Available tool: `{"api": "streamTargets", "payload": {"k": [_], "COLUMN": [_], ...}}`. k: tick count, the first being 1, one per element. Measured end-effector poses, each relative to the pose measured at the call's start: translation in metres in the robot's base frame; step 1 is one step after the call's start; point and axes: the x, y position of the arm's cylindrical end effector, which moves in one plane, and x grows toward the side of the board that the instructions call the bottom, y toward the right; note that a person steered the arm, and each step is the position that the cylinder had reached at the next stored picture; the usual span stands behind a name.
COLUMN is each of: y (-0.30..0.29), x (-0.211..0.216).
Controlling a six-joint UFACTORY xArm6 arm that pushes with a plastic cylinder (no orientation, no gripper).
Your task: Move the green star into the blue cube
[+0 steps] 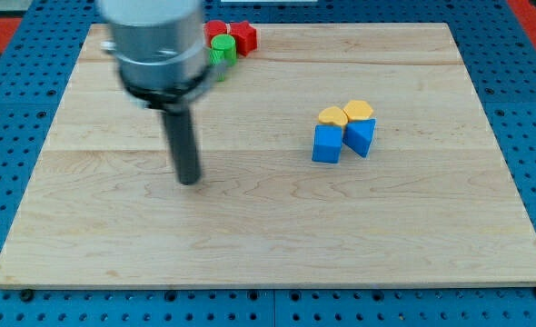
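Rod: my tip (189, 180) left of 2 blue (326, 144) (361, 136), 2 yellow (332, 116) (359, 110); 2 red (243, 36) (215, 29), 2 green (221, 47).

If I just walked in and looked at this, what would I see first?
First you'd see the big grey arm at the view's top left, with my tip touching bare wood, far from every block. Next, the bright cluster right of centre: a blue cube, a blue wedge-like block and two yellow blocks huddled together. At the top edge, red blocks and green blocks peek out beside the arm.
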Motion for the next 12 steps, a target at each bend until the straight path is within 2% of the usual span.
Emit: {"api": "streamTargets", "payload": {"k": [1,2,3,4,5,6,7,8,10,12], "y": [-0.019,-0.012,-0.040,-0.043,-0.043,-0.029,0.035,0.075,0.130,0.110], "x": [-0.028,-0.041,-0.061,-0.125,-0.163,-0.199,-0.212,-0.181,-0.171,-0.142]}}
